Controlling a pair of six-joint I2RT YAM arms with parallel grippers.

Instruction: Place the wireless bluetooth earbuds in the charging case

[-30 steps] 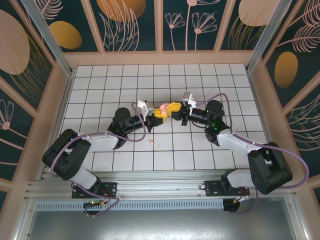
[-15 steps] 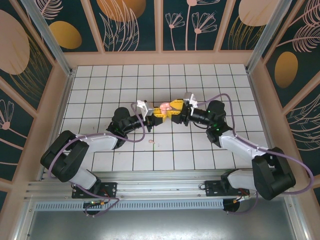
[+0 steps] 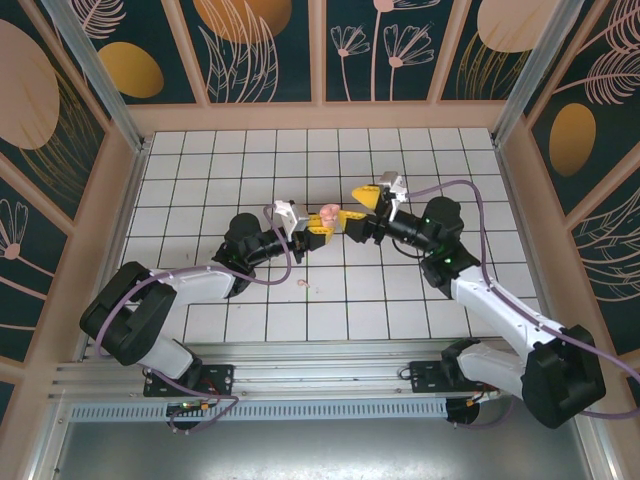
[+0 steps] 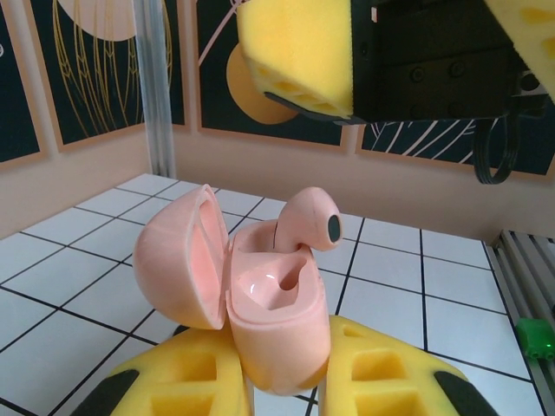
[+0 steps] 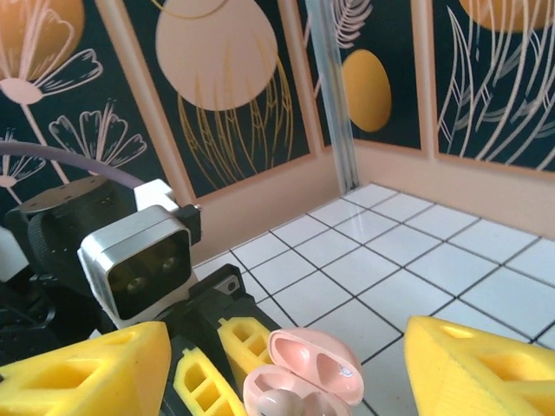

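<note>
My left gripper (image 3: pixel 318 226) is shut on the pale pink charging case (image 3: pixel 327 214), holding it well above the tiles with its lid open. In the left wrist view the case (image 4: pixel 277 321) sits between my yellow pads (image 4: pixel 178 377). One pink earbud (image 4: pixel 310 217) stands partly in the far slot. The near slot (image 4: pixel 279 290) is empty. My right gripper (image 3: pixel 358 212) is open just right of the case and holds nothing. Its wrist view looks down on the case (image 5: pixel 316 368) and the earbud (image 5: pixel 277 404) between wide-spread fingers (image 5: pixel 91 373). A tiny pale earbud (image 3: pixel 303 290) lies on a tile nearer the arms.
The white grid table (image 3: pixel 440 160) is boxed in by low tan walls (image 3: pixel 320 117) and patterned panels. A metal post (image 5: pixel 334 95) stands in the far corner. Both arms meet at mid-table, with purple cables (image 3: pixel 470 190) looping over them.
My right gripper has gone from shut at the case to open, and drawn back a little to the right. The pink earbud stays in the case. The left gripper held still.
</note>
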